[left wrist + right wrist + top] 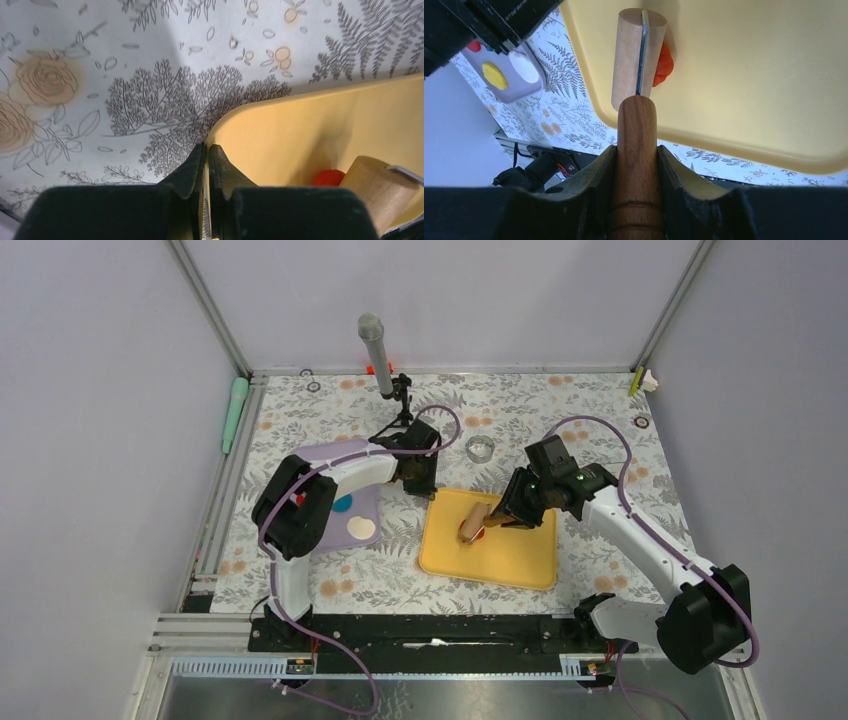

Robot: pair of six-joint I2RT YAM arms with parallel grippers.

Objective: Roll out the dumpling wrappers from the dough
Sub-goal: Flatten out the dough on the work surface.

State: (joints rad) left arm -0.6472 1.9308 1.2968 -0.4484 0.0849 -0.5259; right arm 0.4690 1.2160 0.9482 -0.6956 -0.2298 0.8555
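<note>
Leftmost on the counter [600,410] is the purple tray [368,510] with a blue disc [343,504] and a cream disc [361,529] on it, nothing to do with this step.

Next over, the left claw [206,150] sits right at the far-left corner of the yellow tray [520,558], fingers pinched closed with only a sliver between them. Honestly can't tell if it has the rim nipped or is just parked against it. Either way I'd want it bracing that corner, because the tray looks like it would skate on the printed cloth once the rolling push comes in.

Then the red dough [664,62]: it's on the yellow tray near the left end, mostly tucked under the wooden roller [631,55], with a thick bulge poking out on one side. So my read is it's nowhere near a thin wrapper yet.

The right claw [637,150] is clamped around the roller's handle, drum resting on the lump.

Tips for the step, imo: press down evenly, short passes right over the bulge, don't ride off the tray's edge, and change direction between passes so it spreads round instead of into a tongue.
</note>
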